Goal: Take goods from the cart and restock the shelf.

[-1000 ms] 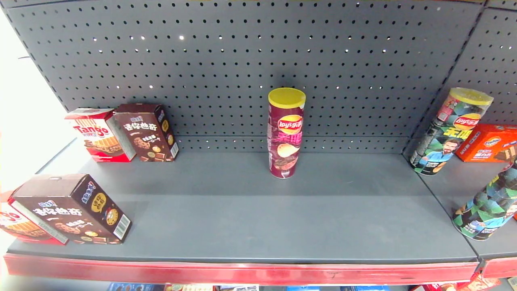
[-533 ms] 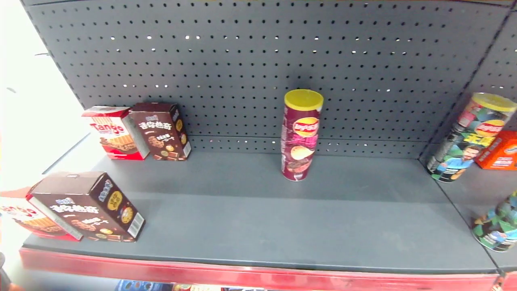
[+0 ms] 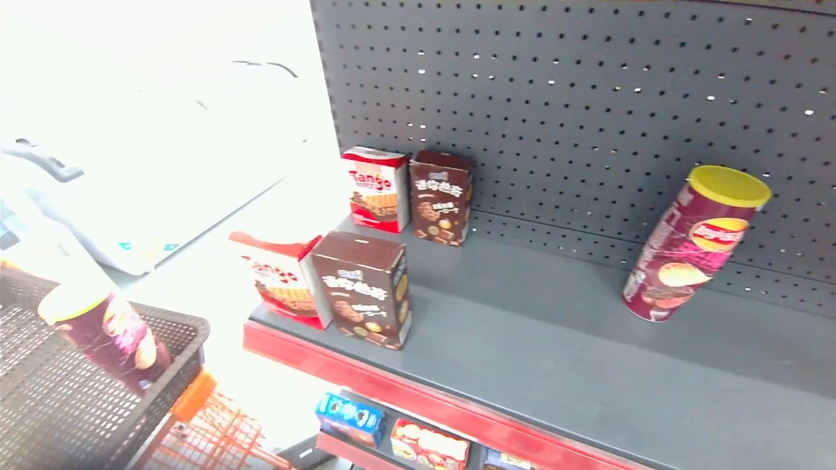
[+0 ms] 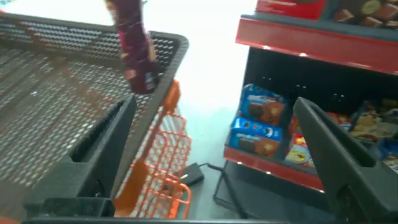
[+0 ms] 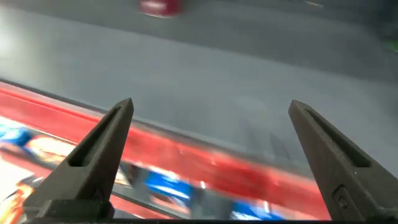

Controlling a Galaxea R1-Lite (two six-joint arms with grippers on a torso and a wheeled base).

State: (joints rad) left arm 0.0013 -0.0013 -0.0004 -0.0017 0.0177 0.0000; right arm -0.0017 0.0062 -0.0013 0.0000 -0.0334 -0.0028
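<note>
In the mesh cart (image 3: 46,411), cylindrical can (image 3: 111,339)

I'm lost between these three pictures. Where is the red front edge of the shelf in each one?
Head view: the red shelf edge runs slantwise along the grey board, under the front boxes.
Left wrist view: a red band just beneath those boxes.
Right wrist view: a red band bordering the grey board.
Shared landmark: the blue biscuit packs stocked beneath it, blurred in the right wrist view.
</note>
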